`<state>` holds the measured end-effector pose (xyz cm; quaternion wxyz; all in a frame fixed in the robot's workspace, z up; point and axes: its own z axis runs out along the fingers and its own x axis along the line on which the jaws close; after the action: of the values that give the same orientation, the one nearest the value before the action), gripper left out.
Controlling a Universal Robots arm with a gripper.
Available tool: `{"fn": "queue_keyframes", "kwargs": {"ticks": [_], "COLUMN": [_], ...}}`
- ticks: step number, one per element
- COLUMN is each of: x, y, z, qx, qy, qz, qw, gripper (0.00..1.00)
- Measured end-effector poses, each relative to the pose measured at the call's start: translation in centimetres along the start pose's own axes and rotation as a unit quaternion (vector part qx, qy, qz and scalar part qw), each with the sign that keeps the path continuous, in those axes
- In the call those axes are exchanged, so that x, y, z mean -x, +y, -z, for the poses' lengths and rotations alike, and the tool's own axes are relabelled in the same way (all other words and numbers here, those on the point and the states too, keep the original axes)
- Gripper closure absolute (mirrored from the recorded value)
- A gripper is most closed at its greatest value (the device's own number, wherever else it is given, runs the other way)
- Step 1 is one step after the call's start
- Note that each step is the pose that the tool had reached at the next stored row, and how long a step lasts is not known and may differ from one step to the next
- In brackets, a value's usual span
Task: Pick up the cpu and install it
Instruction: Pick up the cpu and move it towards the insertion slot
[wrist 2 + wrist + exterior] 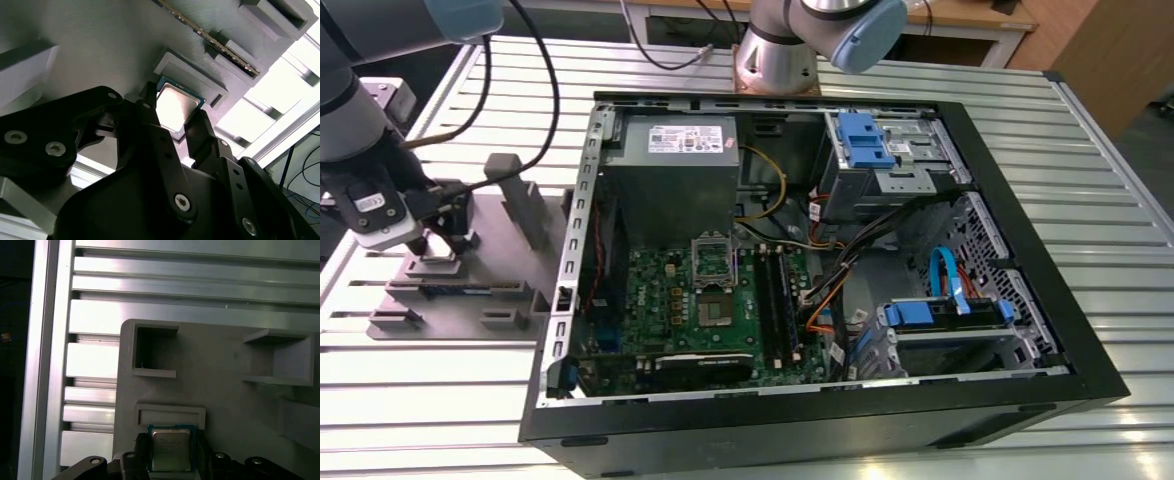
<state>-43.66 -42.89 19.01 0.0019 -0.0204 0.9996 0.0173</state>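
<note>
Black two-finger gripper (174, 110) sits with jaws close against opposite edges of the small flat square silver-topped cpu (170, 450), apparently clamping it in its recess on the mauve-grey plastic tray (225, 405); lift-out and installation in the open black computer case (787, 435) beside the tray are not yet done.

A small, flat, square cpu (171, 450) with a shiny silver metal top and a thin dark green rim. In both wrist views it lies face up and level, seated in a shallow square recess of a grey plastic tray (225, 405); its lid glares bright in the second wrist view (176, 104). The gripper (172, 109) is close around it. In the exterior view the tray (454, 303) rests on the worktop (454, 370) at nine o'clock from the open computer case (1067, 330), at the exterior view's left.
</note>
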Motion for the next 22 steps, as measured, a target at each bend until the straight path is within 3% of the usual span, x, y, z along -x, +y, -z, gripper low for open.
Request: {"fn": "queue_keyframes", "kwargs": {"ticks": [8, 18, 22], "x": [0.00, 0.01, 0.01], "y": [0.01, 0.06, 0.06], "z": [0.20, 1.79, 1.80], "qx": [0.0000, 0.0000, 0.0001], "qy": [0.0000, 0.0000, -0.0001], "qz": [0.000, 0.000, 0.000], "qw": [1.00000, 1.00000, 1.00000], "gripper": [0.53, 0.53, 0.53]}}
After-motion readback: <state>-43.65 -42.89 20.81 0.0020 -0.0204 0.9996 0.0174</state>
